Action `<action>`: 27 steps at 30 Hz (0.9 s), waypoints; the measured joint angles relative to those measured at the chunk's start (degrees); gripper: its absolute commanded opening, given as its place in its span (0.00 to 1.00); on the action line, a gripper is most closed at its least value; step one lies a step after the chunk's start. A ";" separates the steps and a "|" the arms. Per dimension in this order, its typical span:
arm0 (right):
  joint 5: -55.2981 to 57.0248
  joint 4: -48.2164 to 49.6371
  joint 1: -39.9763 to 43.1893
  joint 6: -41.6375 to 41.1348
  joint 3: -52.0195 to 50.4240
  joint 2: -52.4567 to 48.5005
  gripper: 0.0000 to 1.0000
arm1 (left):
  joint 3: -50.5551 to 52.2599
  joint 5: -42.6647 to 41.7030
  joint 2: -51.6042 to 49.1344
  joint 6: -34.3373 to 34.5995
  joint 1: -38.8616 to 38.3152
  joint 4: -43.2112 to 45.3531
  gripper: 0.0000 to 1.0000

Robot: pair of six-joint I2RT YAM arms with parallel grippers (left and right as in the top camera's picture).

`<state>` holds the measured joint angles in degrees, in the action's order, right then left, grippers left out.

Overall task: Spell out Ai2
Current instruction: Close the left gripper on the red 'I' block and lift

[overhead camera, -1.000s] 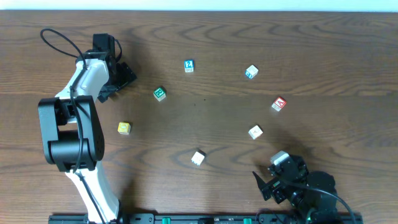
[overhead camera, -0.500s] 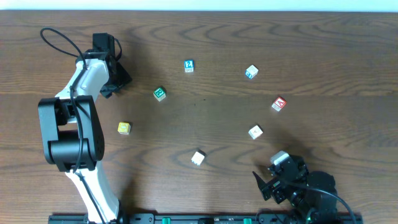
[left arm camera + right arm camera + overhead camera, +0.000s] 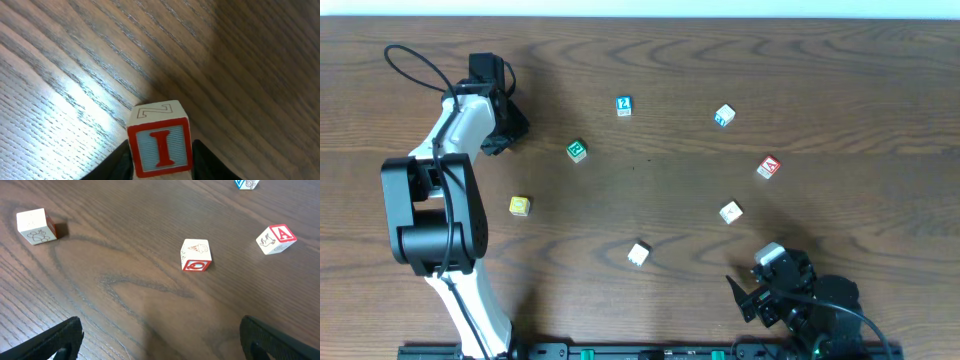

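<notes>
Holding the I cube (image 3: 159, 147) between the two fingers of my left pincer (image 3: 161, 169), I have one dark finger pressed flat on each side face. The red letter faces my wrist camera, and a face with an outlined Z lies beyond it. The cube reads as a small hard block: light, rigid and unlikely to crush. I judge the squeeze needs only to be firm enough that the smooth painted faces do not slide. Opposite flat faces are the right place to hold it. A grip on an edge or corner would let it twist. I cannot tell whether its underside touches the wood.

From overhead, my left pincer (image 3: 508, 126) sits at the far left of the table (image 3: 650, 190), well apart from the other letters. The cube I take for the blue 2 (image 3: 624, 105) lies near the far edge at mid-table, resting free. The A cube (image 3: 767, 167) lies to the right, tilted askew to the table's grain, and also shows in my right wrist view (image 3: 276, 238). Both should handle the same way, and the A would want my fingers turned to meet its sides squarely.

Scattered between are a green-marked cube (image 3: 577, 150), a yellow cube (image 3: 519, 205), a blue-marked cube (image 3: 723, 116), a red-marked cube (image 3: 730, 212) and a pale cube (image 3: 638, 254).

My right pincer (image 3: 750, 296) rests at the near right edge, its fingers spread wide and holding nothing.
</notes>
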<state>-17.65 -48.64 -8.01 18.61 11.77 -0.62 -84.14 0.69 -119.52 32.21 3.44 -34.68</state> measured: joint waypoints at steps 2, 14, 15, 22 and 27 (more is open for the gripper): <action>0.00 0.00 0.00 0.00 0.00 0.00 0.99 | 0.00 0.00 0.00 0.17 0.00 0.02 0.32; 0.00 0.00 0.00 0.00 0.00 0.00 0.99 | 0.00 0.17 0.00 0.17 0.00 0.00 0.23; 0.00 0.00 0.00 0.00 0.00 0.00 0.99 | 0.00 0.15 0.00 0.17 0.00 0.00 0.22; 0.00 0.00 0.00 0.00 0.00 0.00 0.99 | -0.13 -1.68 0.00 0.15 0.17 -0.15 0.06; 0.00 0.00 0.00 0.00 0.00 0.00 0.99 | -0.44 -2.43 0.00 -0.33 -0.15 -1.57 0.06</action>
<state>-17.65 -48.64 -8.01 18.61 11.77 -0.62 -84.58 -1.74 -119.52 31.88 3.29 -36.25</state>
